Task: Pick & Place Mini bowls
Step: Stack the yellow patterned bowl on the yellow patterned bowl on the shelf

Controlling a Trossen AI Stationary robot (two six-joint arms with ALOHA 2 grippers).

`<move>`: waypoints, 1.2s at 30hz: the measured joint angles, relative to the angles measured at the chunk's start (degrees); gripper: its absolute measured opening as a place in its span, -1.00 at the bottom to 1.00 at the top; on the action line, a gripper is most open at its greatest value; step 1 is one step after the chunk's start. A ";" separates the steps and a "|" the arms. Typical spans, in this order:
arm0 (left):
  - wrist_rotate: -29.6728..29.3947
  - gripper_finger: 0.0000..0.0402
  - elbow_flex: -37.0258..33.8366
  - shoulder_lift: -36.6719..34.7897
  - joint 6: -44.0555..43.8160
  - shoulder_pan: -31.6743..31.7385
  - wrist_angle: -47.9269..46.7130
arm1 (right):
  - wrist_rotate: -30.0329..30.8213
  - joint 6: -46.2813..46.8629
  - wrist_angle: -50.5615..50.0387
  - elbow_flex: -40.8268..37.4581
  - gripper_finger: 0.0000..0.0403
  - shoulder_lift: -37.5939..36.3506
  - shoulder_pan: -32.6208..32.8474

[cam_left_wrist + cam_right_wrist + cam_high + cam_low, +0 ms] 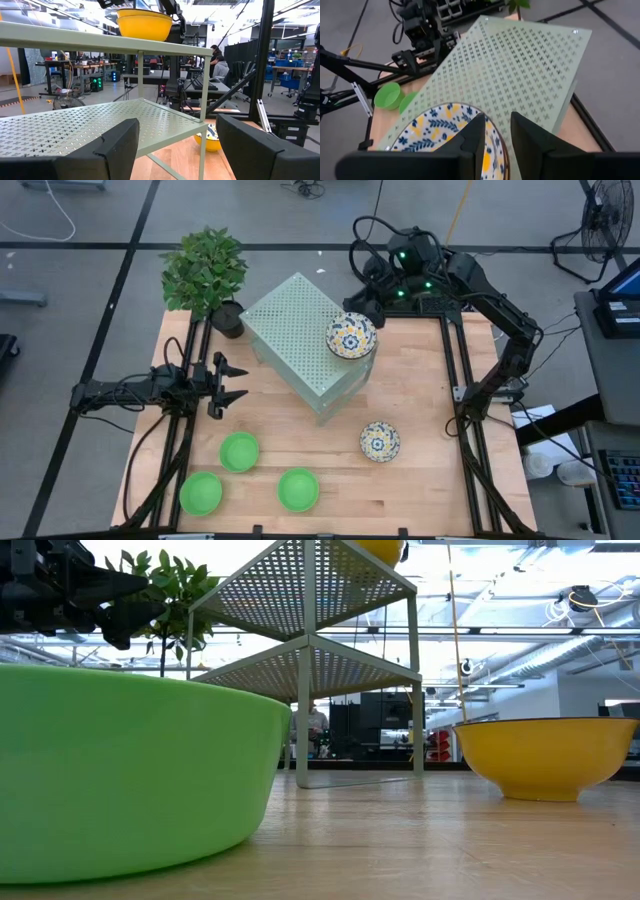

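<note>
While the left gripper (240,381) waits, jaws apart, the right gripper (496,131) straddles, seemingly loosely, a floral bowl's (351,335) rim atop the perforated box (295,330).

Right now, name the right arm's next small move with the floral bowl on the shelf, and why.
Probably lift the right tool straight up. Its fingers are parted around the rim of the floral bowl, which sits on top of the perforated shelf, so it looks released. The left tool waits open.
</note>
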 joint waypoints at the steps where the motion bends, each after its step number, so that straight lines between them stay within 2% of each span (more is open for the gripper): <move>1: 0.00 0.34 0.00 -0.01 0.00 0.00 -0.02 | 0.02 -0.11 0.57 0.00 -0.59 0.00 0.18; 11: 0.00 0.34 0.00 0.00 0.00 0.00 -0.01 | -0.02 -4.79 3.70 0.02 -0.58 -1.07 5.26; 22: 0.00 0.34 0.00 0.01 0.00 0.00 -0.02 | -0.02 -5.92 3.02 0.02 -0.59 -4.44 16.51; 26: 0.00 0.34 0.00 0.00 0.01 0.00 -0.02 | -0.13 -5.43 -1.93 0.02 -0.59 -5.69 21.01; 33: 0.00 0.34 0.00 -0.01 0.00 0.01 0.00 | -0.11 -6.03 -17.77 0.02 -0.60 -7.37 28.37; 36: 0.00 0.34 0.01 0.00 0.00 0.01 0.00 | 0.26 -5.97 -20.16 0.00 -0.63 -8.10 31.58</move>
